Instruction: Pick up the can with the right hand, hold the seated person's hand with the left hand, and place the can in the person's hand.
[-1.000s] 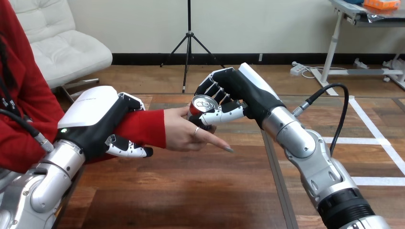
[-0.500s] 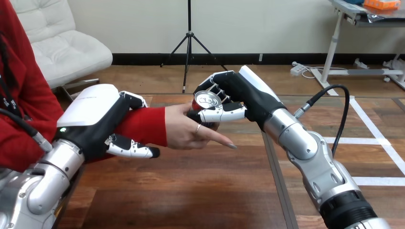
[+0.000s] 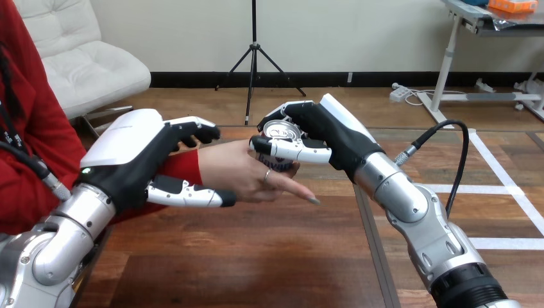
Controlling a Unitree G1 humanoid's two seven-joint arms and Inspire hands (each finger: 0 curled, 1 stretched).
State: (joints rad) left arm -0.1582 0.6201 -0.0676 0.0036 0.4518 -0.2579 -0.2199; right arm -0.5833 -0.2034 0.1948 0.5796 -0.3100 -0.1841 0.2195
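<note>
Table [image 3: 256, 256] is dark wood planks, grain running side to side. A thin seam [image 3: 370, 224] cuts it from around 12 o'clock down toward 5, just right of centre. Past that, out at 3 o'clock, white tape lines [image 3: 507, 186] are stuck flat on the wood and meet each other.

Tabletop [image 3: 256, 256] in the foreground, with both arms above it; left hand [image 3: 131, 160] at the left, over the person's wrist [image 3: 183, 168]; person's hand [image 3: 247, 173] just right of the left hand, reaching toward the centre, clear of the tabletop; can [image 3: 281, 132] upright at the far right side of the person's hand, touching it; right hand [image 3: 327, 135] right of the can, its thumb [image 3: 292, 149] across the can's near side, its fingers [image 3: 282, 110] behind the can's top.
</note>
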